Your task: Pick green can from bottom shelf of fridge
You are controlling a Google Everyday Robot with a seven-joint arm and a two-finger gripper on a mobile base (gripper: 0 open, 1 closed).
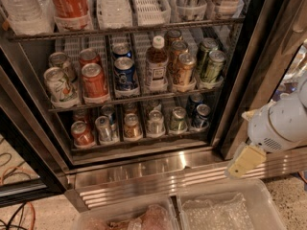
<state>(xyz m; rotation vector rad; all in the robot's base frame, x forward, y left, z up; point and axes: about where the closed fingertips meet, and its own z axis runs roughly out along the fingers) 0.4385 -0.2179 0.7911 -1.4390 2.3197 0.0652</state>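
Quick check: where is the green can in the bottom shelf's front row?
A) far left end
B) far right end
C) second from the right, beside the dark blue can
C: the green can stands just left of the dark blue can, which ends the row; the claw is outside the fridge, low at the right, by the door frame.

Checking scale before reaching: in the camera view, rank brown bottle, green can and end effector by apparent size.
1. end effector, lower right, outside the fridge; likely nearer, so unsure.
2. brown bottle.
3. green can.
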